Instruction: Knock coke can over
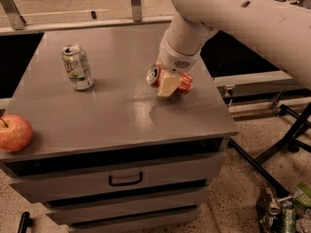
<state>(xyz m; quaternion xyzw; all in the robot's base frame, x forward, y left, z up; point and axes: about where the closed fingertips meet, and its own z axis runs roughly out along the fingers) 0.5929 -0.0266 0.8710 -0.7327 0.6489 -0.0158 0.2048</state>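
The coke can [185,84], red-orange with a silver top, lies almost on its side on the grey table top [121,115], right of centre. Its top faces left. My gripper [169,83] is directly over the can's middle, hanging from the white arm [233,13] that comes in from the upper right. Its cream-coloured tip covers the can's midsection and touches it. The can's underside and its contact with the table are partly hidden by the gripper.
A white-and-green can [77,67] stands upright at the back left. A red apple [14,132] sits at the front left edge. The table's right edge is close to the coke can. A drawer handle [125,179] is below; litter [282,210] lies on the floor at right.
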